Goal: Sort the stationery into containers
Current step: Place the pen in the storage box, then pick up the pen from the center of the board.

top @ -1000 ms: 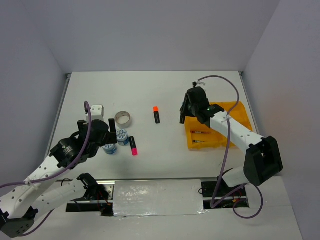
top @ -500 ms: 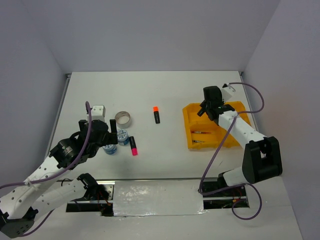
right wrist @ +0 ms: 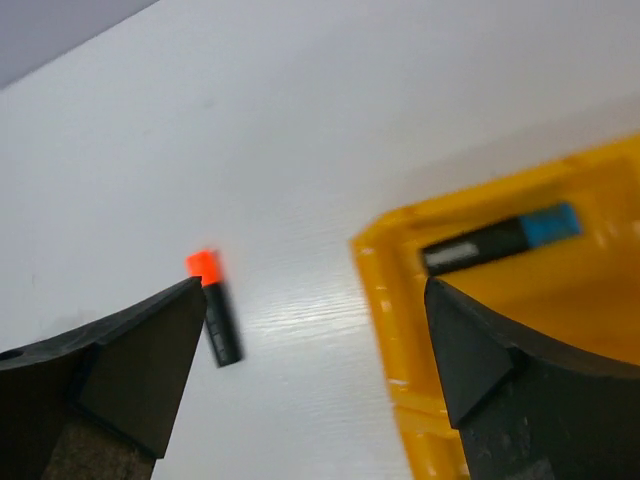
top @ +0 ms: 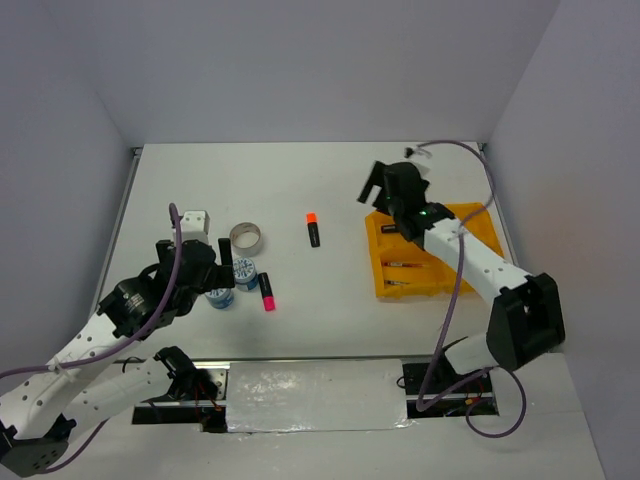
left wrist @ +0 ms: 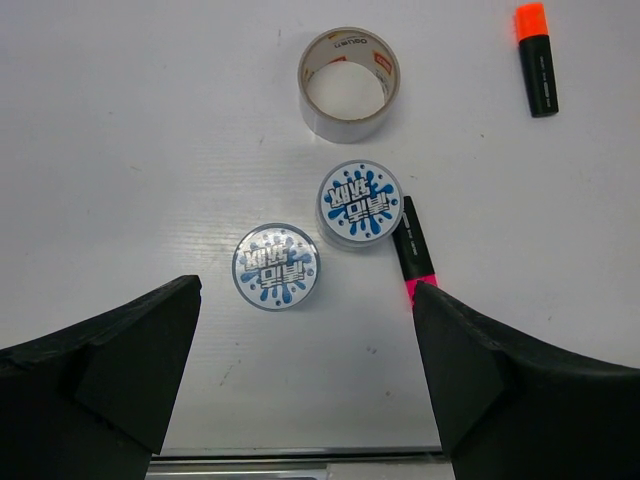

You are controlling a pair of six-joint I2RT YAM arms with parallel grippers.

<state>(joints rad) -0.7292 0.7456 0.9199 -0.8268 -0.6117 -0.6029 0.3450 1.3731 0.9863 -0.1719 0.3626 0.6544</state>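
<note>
The yellow-orange tray (top: 472, 228) sits at the right, with two thin pens (top: 404, 266) in a near compartment. A blue-capped highlighter (right wrist: 500, 240) lies in its far-left compartment. My right gripper (top: 383, 188) hovers open and empty over the tray's far-left corner (right wrist: 400, 330). The orange-capped highlighter (top: 313, 229) lies mid-table, left of it (right wrist: 216, 320). My left gripper (left wrist: 305, 295) stands open and empty above the two blue-white tubs (left wrist: 276, 266) (left wrist: 360, 203). Beside the tubs are the pink-capped highlighter (left wrist: 413, 250) and the grey tape ring (left wrist: 349, 70).
A small white block (top: 194, 220) on the left arm shows left of the tape ring (top: 248, 237). White walls close the table at the back and both sides. The table's near edge has a metal strip (top: 315, 395).
My right gripper has opened wide and swung from over the tray back to its far-left corner. The left arm has not moved.
</note>
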